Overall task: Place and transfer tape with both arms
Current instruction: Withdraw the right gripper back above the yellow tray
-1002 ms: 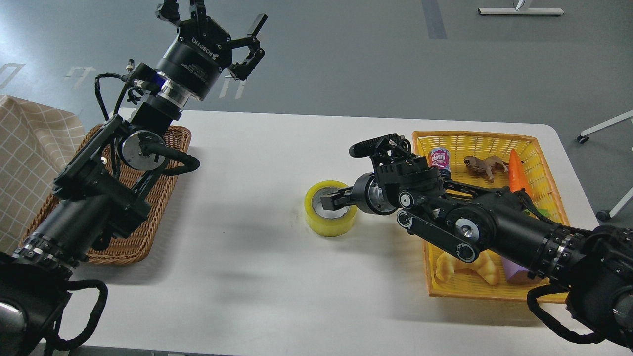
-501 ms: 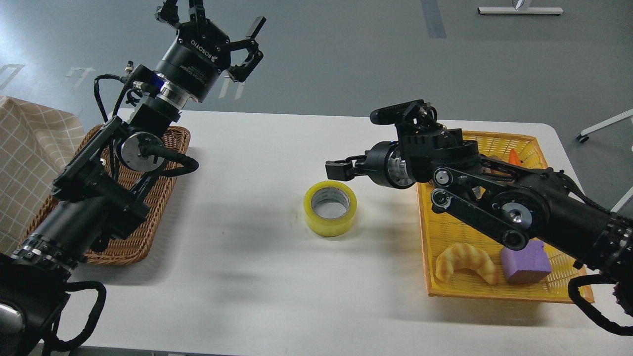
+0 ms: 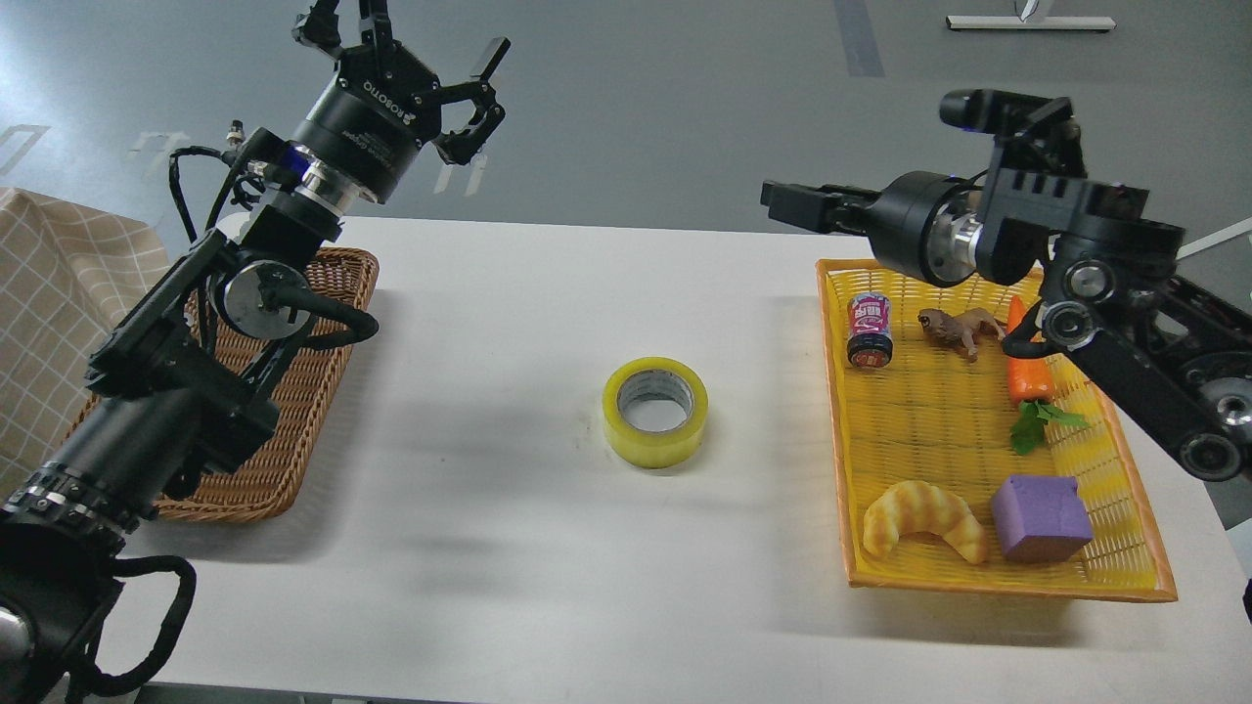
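The tape (image 3: 654,412), a yellow roll with a grey core, lies flat on the white table (image 3: 489,548) near the middle, touched by nothing. My left gripper (image 3: 411,54) is raised high over the far left table edge, fingers spread open and empty. My right gripper (image 3: 787,203) hangs in the air above the far left corner of the yellow basket (image 3: 1007,579), up and right of the tape, pointing left. It holds nothing; its dark fingers lie close together and I cannot tell them apart.
The yellow basket holds a small can (image 3: 870,331), a toy animal (image 3: 957,328), a carrot (image 3: 1027,367), a croissant (image 3: 922,520) and a purple block (image 3: 1041,515). A brown wicker tray (image 3: 293,411) lies at left under my left arm. A checked cloth (image 3: 59,293) hangs at far left.
My right gripper left the tape's core and rose up and to the right, well away from it. The tape stayed put on the table. My left gripper shifted slightly left.
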{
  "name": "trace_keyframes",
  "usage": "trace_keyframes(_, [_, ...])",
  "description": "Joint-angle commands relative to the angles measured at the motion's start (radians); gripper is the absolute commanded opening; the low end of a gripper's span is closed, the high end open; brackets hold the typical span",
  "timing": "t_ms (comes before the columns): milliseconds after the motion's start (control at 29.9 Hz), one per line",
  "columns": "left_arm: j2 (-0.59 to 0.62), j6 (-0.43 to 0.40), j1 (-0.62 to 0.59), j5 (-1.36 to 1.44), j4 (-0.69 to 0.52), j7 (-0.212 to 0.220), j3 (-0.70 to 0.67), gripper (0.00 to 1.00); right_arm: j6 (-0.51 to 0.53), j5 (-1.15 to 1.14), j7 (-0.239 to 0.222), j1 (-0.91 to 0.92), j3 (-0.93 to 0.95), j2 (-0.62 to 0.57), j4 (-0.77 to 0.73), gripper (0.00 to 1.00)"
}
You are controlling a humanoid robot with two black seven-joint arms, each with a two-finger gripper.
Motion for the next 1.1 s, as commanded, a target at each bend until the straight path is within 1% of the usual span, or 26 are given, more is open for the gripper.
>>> trace_keyframes(0, [0.000, 0.000, -0.004, 0.001, 0.000, 0.002, 0.001, 0.98, 0.000, 0.051, 0.006, -0.086, 0.204, 0.007, 0.000, 0.98])
trace_keyframes(100, [-0.003, 0.000, -0.009, 0.004, 0.001, 0.004, 0.005, 0.98, 0.000, 0.231, 0.006, -0.140, 0.299, 0.005, -0.004, 0.98])
trace_keyframes(234, [-0.006, 0.000, -0.010, 0.004, 0.001, 0.005, 0.008, 0.98, 0.000, 0.442, 0.006, -0.189, 0.358, -0.006, -0.010, 0.98])
trace_keyframes(368, [-0.005, 0.000, -0.012, 0.004, 0.001, 0.005, 0.008, 0.98, 0.000, 0.562, 0.010, -0.221, 0.430, -0.003, -0.012, 0.98])
trace_keyframes(568, [-0.002, 0.000, -0.013, 0.004, 0.001, 0.007, 0.010, 0.98, 0.000, 0.747, 0.044, -0.246, 0.548, 0.011, -0.047, 0.98])
trace_keyframes(702, [0.003, 0.000, -0.010, 0.006, 0.005, 0.008, 0.012, 0.98, 0.000, 1.002, 0.047, -0.249, 0.606, 0.085, -0.159, 0.99])
trace_keyframes(802, [0.004, 0.000, -0.007, 0.004, 0.005, 0.008, 0.012, 0.98, 0.000, 1.111, 0.047, -0.251, 0.642, 0.120, -0.177, 0.99])
trace_keyframes(902, [0.004, 0.000, -0.007, 0.004, 0.005, 0.008, 0.012, 0.98, 0.000, 1.163, 0.047, -0.263, 0.672, 0.166, -0.179, 0.99])
trace_keyframes(1069, [0.009, 0.000, -0.007, 0.004, 0.006, 0.007, 0.012, 0.98, 0.000, 1.166, 0.048, -0.284, 0.686, 0.214, -0.182, 1.00])
